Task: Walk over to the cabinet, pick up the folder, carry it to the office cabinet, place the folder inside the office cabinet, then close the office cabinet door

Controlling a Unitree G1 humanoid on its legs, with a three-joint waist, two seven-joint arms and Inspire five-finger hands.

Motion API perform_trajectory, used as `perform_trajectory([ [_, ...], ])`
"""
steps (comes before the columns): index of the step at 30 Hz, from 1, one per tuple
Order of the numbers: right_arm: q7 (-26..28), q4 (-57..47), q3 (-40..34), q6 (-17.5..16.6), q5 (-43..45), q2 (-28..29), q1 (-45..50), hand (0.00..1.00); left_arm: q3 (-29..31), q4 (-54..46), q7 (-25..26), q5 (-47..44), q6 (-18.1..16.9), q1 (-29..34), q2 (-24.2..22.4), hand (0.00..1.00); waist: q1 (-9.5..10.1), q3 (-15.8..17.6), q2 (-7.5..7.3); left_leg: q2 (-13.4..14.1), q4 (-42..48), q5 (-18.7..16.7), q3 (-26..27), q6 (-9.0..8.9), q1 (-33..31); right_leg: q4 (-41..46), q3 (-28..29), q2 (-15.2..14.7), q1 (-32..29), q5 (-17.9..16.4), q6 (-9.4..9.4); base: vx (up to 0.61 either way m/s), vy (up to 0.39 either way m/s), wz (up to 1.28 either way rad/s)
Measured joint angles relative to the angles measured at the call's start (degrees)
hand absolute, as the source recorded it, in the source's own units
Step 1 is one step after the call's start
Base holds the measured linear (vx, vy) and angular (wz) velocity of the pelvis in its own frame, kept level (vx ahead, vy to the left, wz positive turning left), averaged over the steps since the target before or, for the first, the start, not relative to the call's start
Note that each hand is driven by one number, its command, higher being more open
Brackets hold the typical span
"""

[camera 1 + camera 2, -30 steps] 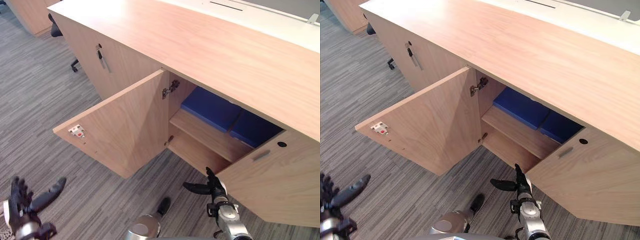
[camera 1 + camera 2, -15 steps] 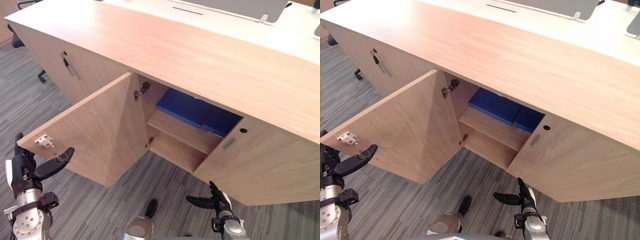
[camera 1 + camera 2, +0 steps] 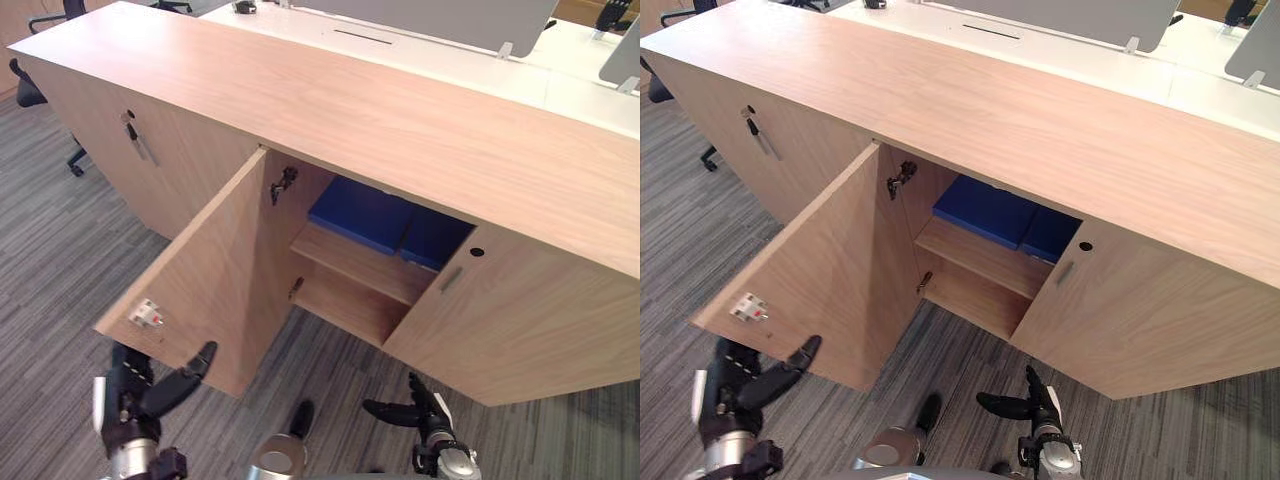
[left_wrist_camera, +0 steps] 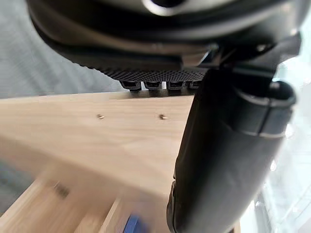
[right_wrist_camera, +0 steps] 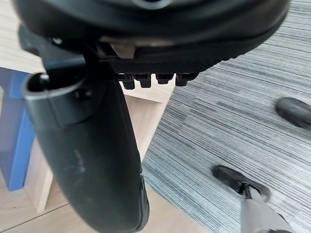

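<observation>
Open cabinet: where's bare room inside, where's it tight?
Free: the lower compartment under the shelf, bare, bordered by the left door and the right door. Also the shelf's front strip before the blue folders. Crowded: the shelf's back, taken by those folders; the right door covers part of the opening.

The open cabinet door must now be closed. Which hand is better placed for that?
Left. The left hand is open, close by the open door's free edge; the right hand hangs before the other door.
</observation>
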Motion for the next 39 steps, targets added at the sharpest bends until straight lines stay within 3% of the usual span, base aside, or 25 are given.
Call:
perform_trajectory([
  [5,-0.41,0.71,1.01,0.01,0.0,0.34,-0.07,1.0,-7.94,5.53,-3.41,-0.47,2.55,0.21,0.27,1.0,-3.43,0.02,1.56,-0.69,-0.15,-1.41,5.58,-0.15,0.2,-0.04,5.2,-1.28,-2.73,0.15,0.29,-0.03,0.094,-0.2],
  [6,-0.37,0.56,1.16,0.03,-0.02,0.63,-0.18,1.0,-8.88,6.68,-3.83,-0.35,3.3,-0.76,0.58,1.0,-4.86,-0.08,1.18,-1.3,-0.09,-3.29,6.79,-2.59,-0.5,-0.08,6.3,-2.08,-3.79,0.14,-0.1,-0.04,0.11,-0.24],
  [7,-0.37,0.28,1.24,-0.09,0.0,1.29,-0.32,1.0,-9.29,8.36,-3.92,0.53,4.42,-3.08,1.1,1.0,-5.75,0.34,-0.36,-2.39,3.9,-2.79,8.33,-0.17,-1.63,0.18,6.99,-3.83,-5.02,0.37,-0.49,0.06,0.118,-0.59],
  [8,-0.27,-0.17,1.5,0.02,-0.01,0.74,-0.2,1.0,-10.08,10.32,-4.18,1.72,6.05,-5.94,0.26,1.0,-5.92,-0.07,0.53,-1.4,8.08,-7.26,8.83,1.78,-0.31,-0.15,8.76,-3.09,-5.65,0.82,-0.36,0.14,0.074,-0.83],
  [9,-0.19,-0.25,1.94,0.15,-0.02,0.59,-0.58,1.0,-10.21,11.03,-4.19,2.43,6.81,-7.65,0.37,1.0,-6.63,-0.11,0.78,-1.52,6.03,-7.12,10.32,2.43,0.91,-0.4,10.14,-3.09,-5.71,1.2,-0.6,0.14,0.107,-1.06],
  [10,-0.24,-1.55,2.79,0.1,-0.03,0.87,-0.18,1.0,-11.6,11.58,-4.49,5.83,7.34,-10.06,1.64,1.0,-8.04,-0.37,0.03,-1.56,3.33,-6.72,12.7,1.54,2.35,-0.75,11.73,-3.25,-6.32,1.3,-1.37,0.08,0.113,-0.92],
  [12,-0.28,-3.27,2.92,0.07,-0.02,1.01,0.59,1.0,-12.36,11.56,-3.46,7.82,7.85,-11.1,1.95,1.0,-9.36,-0.74,-0.64,-1.99,1.42,-6.66,14.99,1.45,3.43,-1.03,13.94,-3.39,-7.36,1.33,-2.05,0.03,0.122,-0.73],
  [15,-0.23,-3.66,2.74,0.21,-0.02,0.88,0.69,1.0,-12.15,13.16,-1.69,10.78,9.83,-18.48,2.55,1.0,-12.15,-1.11,-1.11,-2.57,1.32,-6.66,16.16,1.45,3.44,-1.03,15.63,-3.77,-8.69,0.98,-2.73,0.0,0.134,-0.5],
  [17,-0.15,-4.01,2.27,0.31,-0.01,0.76,1.42,1.0,-9.8,15.36,0.82,12.04,9.82,-25.01,2.55,1.0,-13.19,-1.68,-1.21,-2.38,0.67,-6.66,17.59,1.45,3.45,-2.25,15.74,-3.66,-9.22,1.4,-4.08,0.02,0.088,-0.46],
  [20,-0.07,-4.03,1.98,0.71,0.0,-0.33,2.07,1.0,-5.32,17.79,3.77,12.99,10.05,-31.38,3.22,1.0,-14.31,-2.29,-1.0,-2.1,0.13,-6.66,18.08,1.45,3.51,-3.79,15.72,-3.23,-8.59,1.86,-4.58,0.07,0.044,-0.21],
  [25,0.2,-3.52,0.94,1.38,0.24,-0.99,2.23,1.0,-1.37,22.43,6.2,14.21,9.92,-37.1,8.42,1.0,-14.38,-2.44,-1.2,-1.9,0.39,-6.78,18.42,1.65,4.76,-5.32,15.75,-3.03,-7.33,7.41,-3.1,0.15,-0.008,-0.01],
  [26,0.34,-3.35,0.9,1.39,0.25,-1.06,2.27,1.0,-0.32,23.33,7.03,14.24,9.68,-36.95,8.83,1.0,-14.18,-2.49,-1.2,-1.83,0.4,-6.87,18.36,1.79,5.3,-5.38,15.75,-3.05,-6.82,9.72,-1.28,0.17,-0.061,0.04],
  [27,0.6,-2.66,0.9,1.51,0.26,-1.21,1.99,1.0,0.58,25.21,7.11,14.22,9.68,-37.03,9.46,1.0,-13.84,-2.73,-0.87,-1.32,0.41,-6.75,18.3,1.97,5.47,-6.16,15.54,-2.47,-6.4,9.98,-0.42,0.17,-0.076,0.0],
  [30,0.98,-2.61,0.87,1.63,0.38,-1.26,0.36,1.0,1.59,28.81,6.78,14.32,10.18,-38.23,10.48,1.0,-14.01,-2.85,-0.71,0.11,0.42,-6.76,17.96,1.99,5.37,-7.51,14.97,-0.69,-5.63,10.19,-0.16,0.16,-0.109,-0.07],
  [33,0.82,-2.62,-0.87,1.78,0.53,-1.77,-0.48,1.0,1.42,29.16,6.17,14.52,9.78,-37.56,9.2,1.0,-13.91,-2.94,-0.58,1.58,0.42,-6.82,17.08,1.9,5.6,-7.52,13.71,0.42,-5.03,10.24,-0.23,0.08,-0.083,0.08],
  [39,-0.32,-2.68,-3.69,1.75,0.7,-2.56,-1.29,1.0,0.24,32.63,2.82,15.13,9.76,-32.64,4.27,1.0,-14.15,-3.19,-0.75,1.36,0.42,-6.93,17.28,1.79,6.02,-7.53,13.85,0.08,-4.87,10.24,-0.24,-0.02,-0.009,-0.04],
])
